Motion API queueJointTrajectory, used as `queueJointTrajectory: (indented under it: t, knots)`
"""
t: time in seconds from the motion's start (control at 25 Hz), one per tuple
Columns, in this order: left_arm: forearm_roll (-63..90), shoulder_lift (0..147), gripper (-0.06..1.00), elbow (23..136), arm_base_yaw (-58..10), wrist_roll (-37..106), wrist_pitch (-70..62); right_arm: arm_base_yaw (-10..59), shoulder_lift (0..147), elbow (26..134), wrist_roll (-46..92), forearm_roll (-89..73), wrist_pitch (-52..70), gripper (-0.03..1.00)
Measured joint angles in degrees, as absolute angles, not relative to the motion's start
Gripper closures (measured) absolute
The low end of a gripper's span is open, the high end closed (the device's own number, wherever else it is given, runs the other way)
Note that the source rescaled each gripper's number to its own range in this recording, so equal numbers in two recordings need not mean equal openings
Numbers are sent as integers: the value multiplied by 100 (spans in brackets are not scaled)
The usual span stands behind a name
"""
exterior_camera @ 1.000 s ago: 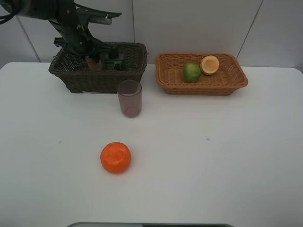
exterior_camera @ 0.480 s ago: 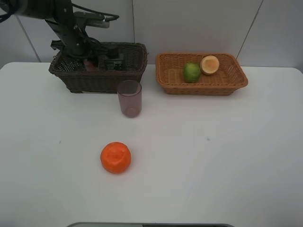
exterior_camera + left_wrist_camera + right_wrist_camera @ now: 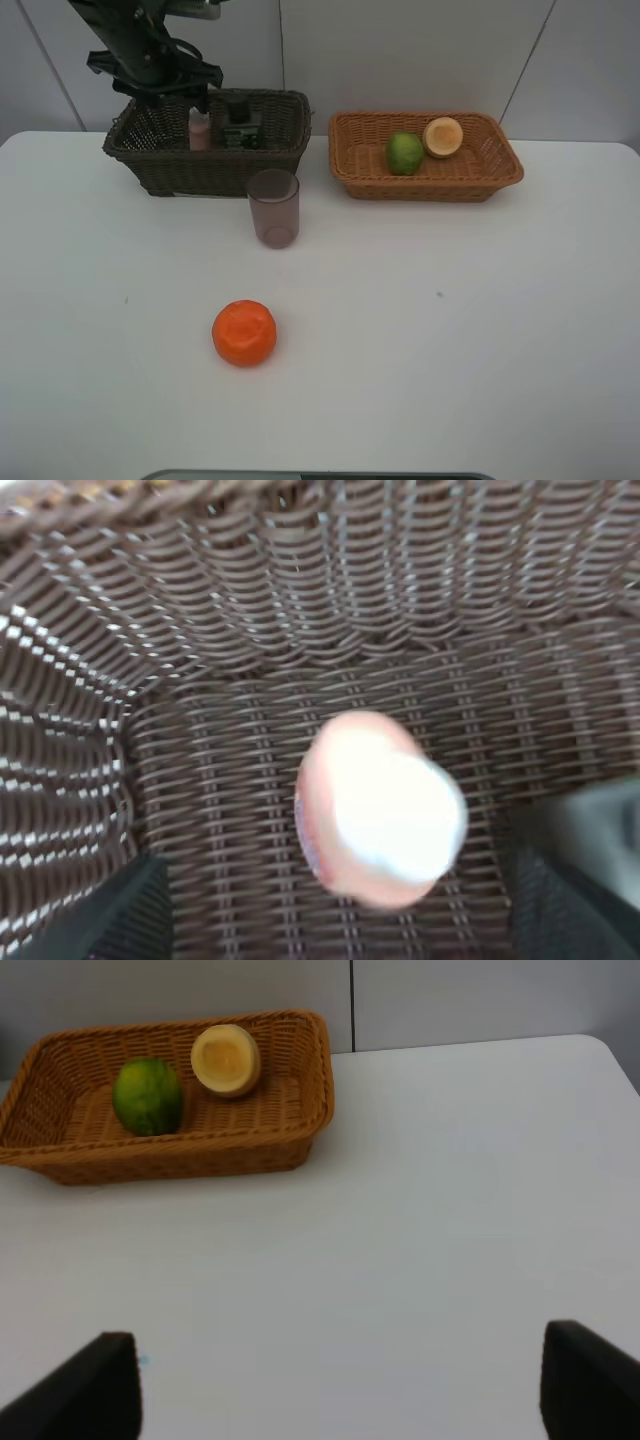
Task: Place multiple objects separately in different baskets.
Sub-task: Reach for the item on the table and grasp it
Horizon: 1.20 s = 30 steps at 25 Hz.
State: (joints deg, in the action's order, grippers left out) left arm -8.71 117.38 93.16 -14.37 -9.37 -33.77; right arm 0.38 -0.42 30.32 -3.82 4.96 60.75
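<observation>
The pink white-capped bottle (image 3: pixel 200 129) stands upright in the dark brown basket (image 3: pixel 150 160), beside the dark pump bottle (image 3: pixel 238 124). My left gripper (image 3: pixel 170 82) hangs open above the basket. In the left wrist view the bottle (image 3: pixel 380 810) sits free between the spread fingers (image 3: pixel 125 915). The lime (image 3: pixel 405 153) and red-yellow fruit (image 3: pixel 443 137) lie in the tan basket (image 3: pixel 350 180). The pinkish cup (image 3: pixel 273 207) stands in front of the dark basket. The orange (image 3: pixel 244 332) lies on the table. My right gripper (image 3: pixel 345 1390) is open over bare table and out of the high view.
The white table (image 3: pixel 450 330) spreads from the baskets to the front edge. A grey wall stands right behind both baskets. The right wrist view shows the tan basket (image 3: pixel 300 1110) with the lime (image 3: pixel 148 1095) and the fruit (image 3: pixel 226 1059).
My left gripper has let go of the pink bottle, which now stands upright in the dark basket. The gripper has risen up and to the left.
</observation>
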Motion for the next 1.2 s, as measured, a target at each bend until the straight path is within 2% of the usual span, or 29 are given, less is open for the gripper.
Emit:
queueJointTrajectory:
  t: [0.36, 0.52, 0.68, 1.0, 1.2]
  knots:
    - [-549, 10914, 7, 9327, -1786, -452, -4175, 38, -42, 3032, -382, 496, 6075, 28]
    - [-543, 10809, -3, 9327, -2118, -278, -4573, 38, -42, 3032, -382, 496, 6075, 28]
    - [-534, 10804, -5, 9327, -2487, 0, -4835, 38, -42, 3032, -382, 496, 6075, 28]
    - [-243, 10871, -5, 9337, -3392, 1311, -5016, 38, -42, 3032, -382, 496, 6075, 28]
    - [66, 11208, -5, 9337, -3681, 2227, -5428, 38, -42, 3032, -382, 496, 6075, 28]
